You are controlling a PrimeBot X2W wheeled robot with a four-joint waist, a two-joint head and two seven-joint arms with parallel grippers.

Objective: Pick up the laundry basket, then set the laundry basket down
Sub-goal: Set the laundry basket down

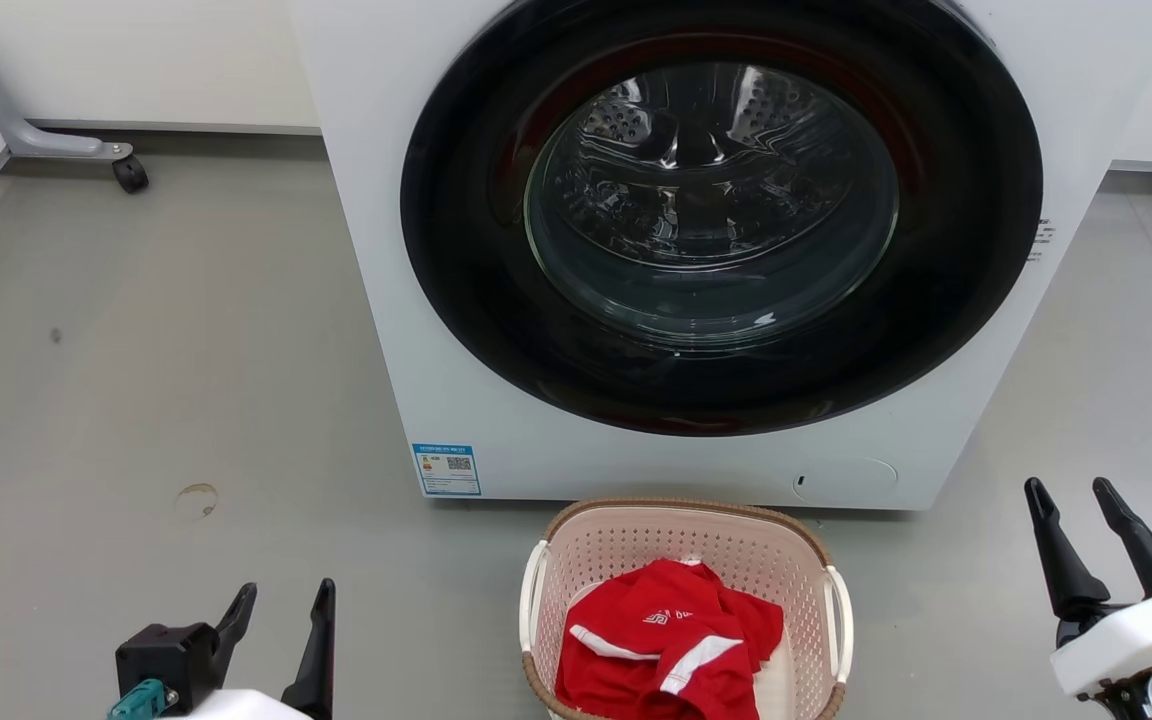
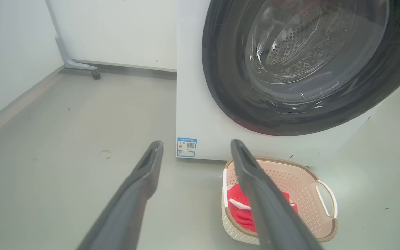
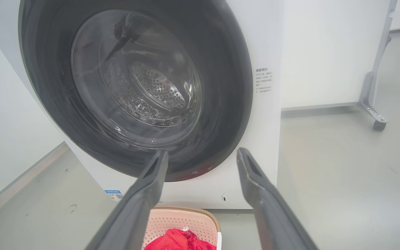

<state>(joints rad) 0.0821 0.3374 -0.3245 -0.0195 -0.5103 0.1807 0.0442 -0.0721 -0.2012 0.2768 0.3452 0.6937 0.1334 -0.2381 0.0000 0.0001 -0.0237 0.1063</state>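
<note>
The perforated pink-beige laundry basket [image 1: 681, 535], rimmed in brown weave with white loop handles, is set on the grey floor [image 1: 186, 380] just before the glossy washing machine [image 1: 376, 250]. The left gripper [image 1: 286, 590] and right gripper [image 1: 1069, 490] are held spread, empty.

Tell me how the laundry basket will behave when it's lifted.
The laundry basket looks like thin perforated plastic, so probably light and fairly stiff, though the walls may flex. The red garment inside should add little weight. Lifted by one white handle alone, it would likely tilt toward the other side.
</note>
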